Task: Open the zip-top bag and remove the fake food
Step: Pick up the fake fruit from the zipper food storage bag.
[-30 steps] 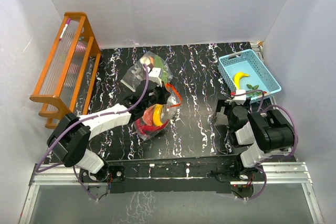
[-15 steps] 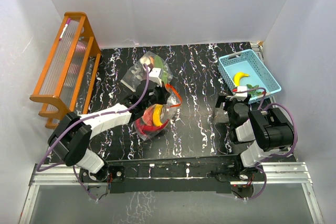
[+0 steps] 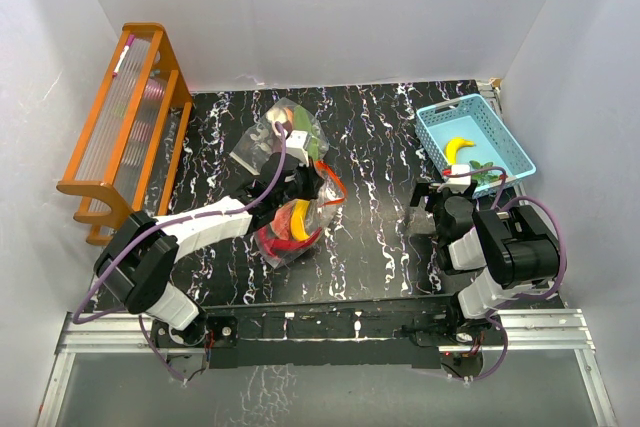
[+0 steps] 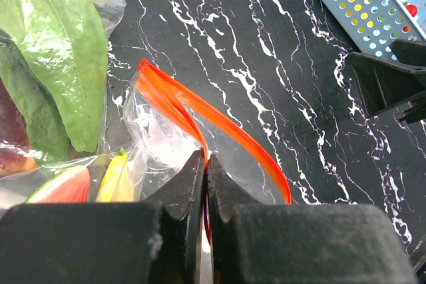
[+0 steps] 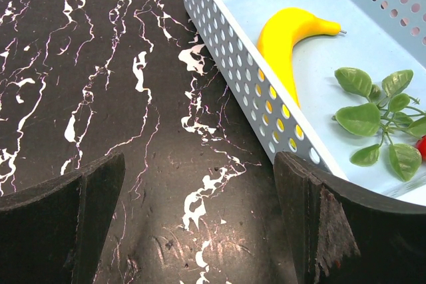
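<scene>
Toward the desk's middle, nearer its left edge, the clear zip-top plastic bag with the orange-red seal (image 3: pixel 284 244) lies on the black white-veined marble desk (image 3: pixel 380 147). My left gripper (image 4: pixel 205 172) is clamped on one lip of its mouth. At the back right corner stands the light-blue perforated plastic basket (image 5: pixel 233 54); my right gripper (image 5: pixel 200 181) hangs beside it, spread wide and empty. Glossy plastic toy foods (image 4: pixel 60 51), green, yellow and red, sit inside the bag.

My worry: with one lip pinched, a pull may drag the whole bag, or the slick film may slip free. No brand or writing is readable.
</scene>
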{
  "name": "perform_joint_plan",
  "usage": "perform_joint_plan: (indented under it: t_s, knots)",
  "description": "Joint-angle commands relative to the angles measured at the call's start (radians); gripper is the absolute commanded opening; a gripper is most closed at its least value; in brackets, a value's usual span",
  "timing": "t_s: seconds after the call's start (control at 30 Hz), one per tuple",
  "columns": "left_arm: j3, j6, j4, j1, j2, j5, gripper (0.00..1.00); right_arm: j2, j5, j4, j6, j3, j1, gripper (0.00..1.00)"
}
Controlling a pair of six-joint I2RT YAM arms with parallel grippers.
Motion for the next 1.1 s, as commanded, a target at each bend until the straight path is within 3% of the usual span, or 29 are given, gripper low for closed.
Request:
perform_joint_plan:
  t_s: [0.0, 1.07]
  knots:
    - [0.0, 0.016, -0.012, 0.008, -0.006, -0.003, 0.0, -0.006, -0.003, 0.046, 0.001, 0.024, -0.004, 0.98]
    - [-0.012, 0.02, 0.015, 0.017, 0.011, 0.002, 0.0, -0.006, -0.004, 0.046, 0.001, 0.024, -0.006, 0.98]
